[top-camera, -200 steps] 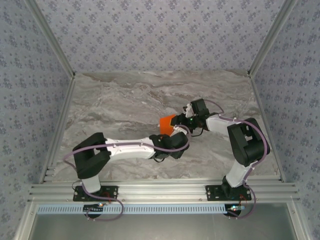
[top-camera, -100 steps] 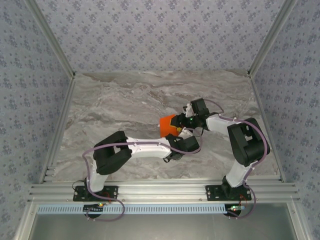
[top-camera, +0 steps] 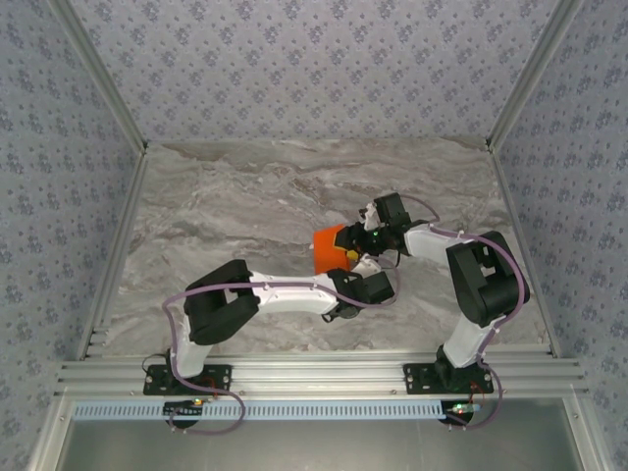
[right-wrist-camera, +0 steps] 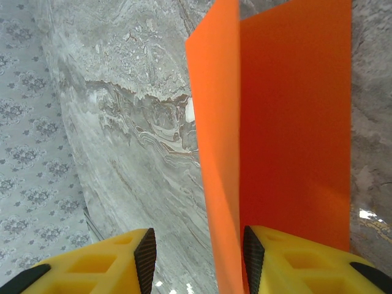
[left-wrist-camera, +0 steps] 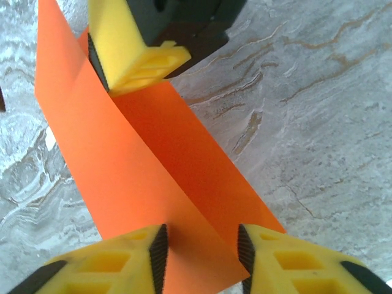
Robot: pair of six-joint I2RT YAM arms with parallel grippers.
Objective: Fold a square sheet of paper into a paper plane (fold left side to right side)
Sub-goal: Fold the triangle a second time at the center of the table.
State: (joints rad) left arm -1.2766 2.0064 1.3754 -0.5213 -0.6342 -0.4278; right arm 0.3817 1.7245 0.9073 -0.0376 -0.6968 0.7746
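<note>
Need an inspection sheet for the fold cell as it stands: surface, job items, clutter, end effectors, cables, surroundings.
Surface: grey marbled tabletop, flat.
Job's things: orange sheet of paper, partly folded, one flap raised above the other half; not yet a plane.
Clutter: nothing seen.
End effectors: left end effector open, jaws either side of the raised flap's loose edge at one end of the sheet; right end effector open at the opposite end, raised flap between its jaws.
Cables: purple cables looped along both arms, off the paper.
Surroundings: patterned walls; aluminium frame rail at the near edge.
</note>
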